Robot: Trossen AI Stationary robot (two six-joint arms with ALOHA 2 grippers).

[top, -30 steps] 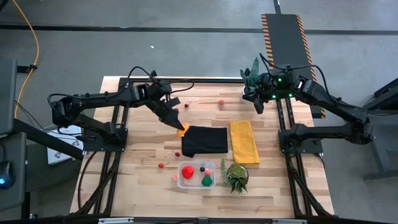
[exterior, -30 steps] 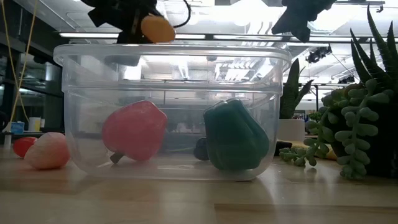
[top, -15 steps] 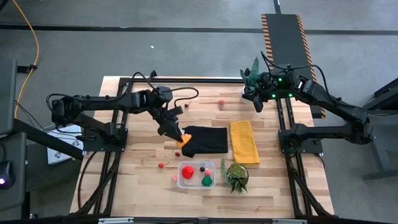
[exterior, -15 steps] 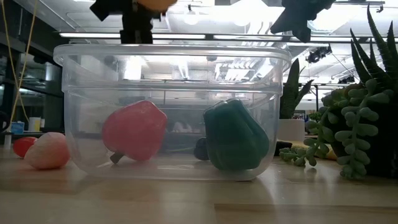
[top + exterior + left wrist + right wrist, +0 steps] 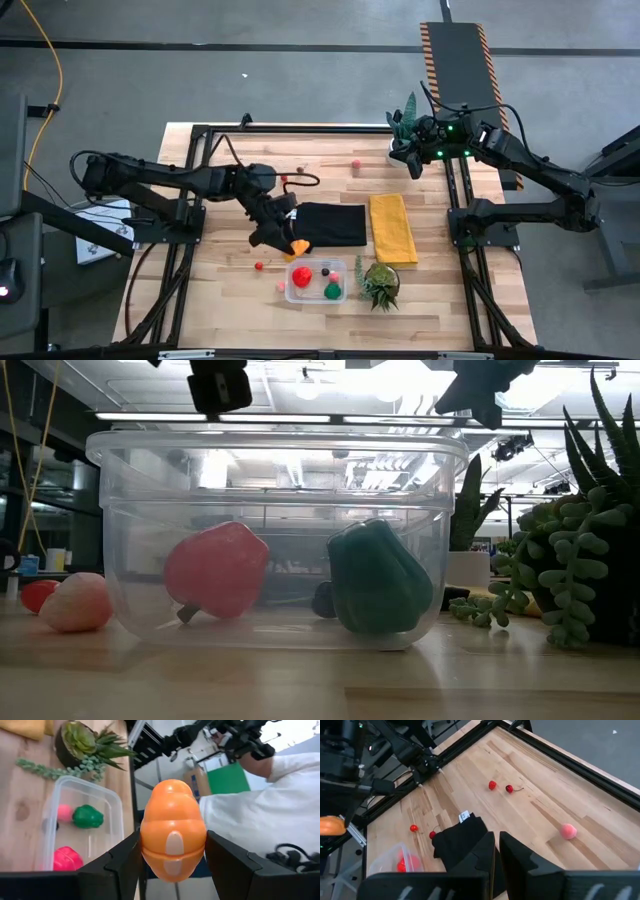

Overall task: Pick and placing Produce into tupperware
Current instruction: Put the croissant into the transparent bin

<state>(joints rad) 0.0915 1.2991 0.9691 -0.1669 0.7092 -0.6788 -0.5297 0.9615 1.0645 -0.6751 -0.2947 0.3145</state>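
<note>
Now left claw (image 5: 172, 851) gripping orange produce (image 5: 173, 829), long axis parallel to its fingers (image 5: 120, 862)

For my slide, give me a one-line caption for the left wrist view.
Left gripper carries an orange toy pepper toward the clear plastic rectangular tub holding red and green toy peppers.

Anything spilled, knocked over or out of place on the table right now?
Nothing looks spilled or damaged. The tupperware sits upright with the red piece and green piece inside. A few small berries lie loose on the wood, not yet collected. The left gripper holds the orange piece near the tub; the right gripper waits at the far corner.
</note>
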